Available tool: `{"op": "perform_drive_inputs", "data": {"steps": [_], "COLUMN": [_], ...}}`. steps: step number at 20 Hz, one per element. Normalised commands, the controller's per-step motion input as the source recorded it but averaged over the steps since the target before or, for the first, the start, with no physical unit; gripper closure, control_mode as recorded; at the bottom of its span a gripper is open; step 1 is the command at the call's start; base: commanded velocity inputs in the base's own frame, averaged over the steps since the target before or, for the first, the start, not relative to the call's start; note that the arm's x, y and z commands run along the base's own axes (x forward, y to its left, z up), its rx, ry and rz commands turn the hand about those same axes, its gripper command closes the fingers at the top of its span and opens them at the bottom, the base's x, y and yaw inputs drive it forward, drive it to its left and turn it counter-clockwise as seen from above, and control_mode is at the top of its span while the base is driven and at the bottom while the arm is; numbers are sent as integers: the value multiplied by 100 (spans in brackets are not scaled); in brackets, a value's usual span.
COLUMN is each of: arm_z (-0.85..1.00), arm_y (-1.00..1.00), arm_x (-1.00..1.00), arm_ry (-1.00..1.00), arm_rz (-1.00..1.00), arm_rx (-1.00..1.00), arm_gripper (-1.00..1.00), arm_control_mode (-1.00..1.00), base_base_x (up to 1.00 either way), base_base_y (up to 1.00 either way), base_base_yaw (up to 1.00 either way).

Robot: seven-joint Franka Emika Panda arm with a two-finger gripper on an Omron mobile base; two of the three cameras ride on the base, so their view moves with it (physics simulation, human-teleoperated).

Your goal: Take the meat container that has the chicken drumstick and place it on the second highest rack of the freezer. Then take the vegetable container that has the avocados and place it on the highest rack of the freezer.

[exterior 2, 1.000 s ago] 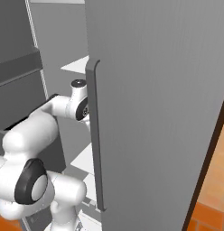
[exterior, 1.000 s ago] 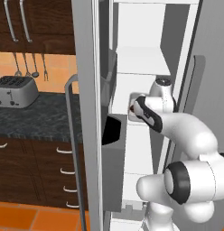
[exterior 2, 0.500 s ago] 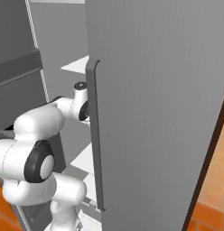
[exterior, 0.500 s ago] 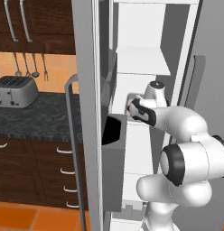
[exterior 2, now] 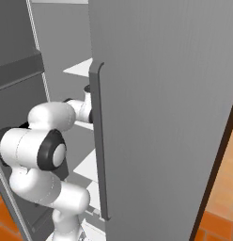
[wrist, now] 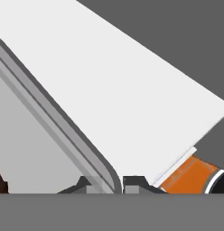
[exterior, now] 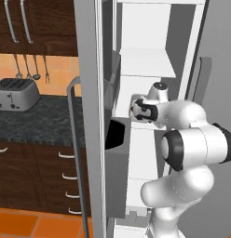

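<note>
The arm reaches into the open freezer (exterior: 150, 60), its wrist level with a middle white shelf (exterior: 146, 139), below the upper shelf (exterior: 147, 65). In the hand view the jaws are clenched on the rim of a light-grey container (wrist: 64, 140): the two dark tips pinch its rounded edge at the bottom of the picture, and the container's floor spreads to the left while a white shelf surface (wrist: 132, 81) lies beyond it. A dark reddish sliver at the far left edge may be the drumstick (wrist: 0, 182), but too little shows to be sure, so whether this is the tray or the bowl cannot be told with confidence. The step in hand looks like setting the container on a rack. To do it well, I would keep the container level so nothing rolls out, carry it far enough inward that its whole base sits over the shelf and not on the front lip, and lower it until the base rests flat before loosening the grip. The rim hold is thin and off to one side, so the container could tip if moved fast; slow motion suits it. The door (exterior: 89, 116) stands open at the left with its dark bin (exterior: 118, 135) close to the arm, so the elbow needs room on withdrawal.
</note>
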Motion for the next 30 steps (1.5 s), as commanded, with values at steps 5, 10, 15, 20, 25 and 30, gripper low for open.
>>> {"op": "perform_drive_inputs", "data": {"steps": [5,10,15,20,25,30], "arm_z": [-15,-28,0,0,0,0], "arm_y": [-1,0,0,0,0,0], "arm_x": [31,14,0,0,0,-3], "arm_ry": [0,0,-1,0,0,0], "arm_rz": [0,0,0,0,0,0], "arm_rx": [0,-1,0,0,0,0], "arm_gripper": [100,100,100,-100,-100,-100], "arm_control_mode": [-100,-100,-100,-100,-100,-100], "base_base_x": [0,0,0,0,0,0], "base_base_y": [0,0,0,0,0,0], "base_base_yaw": [0,0,0,0,0,0]}}
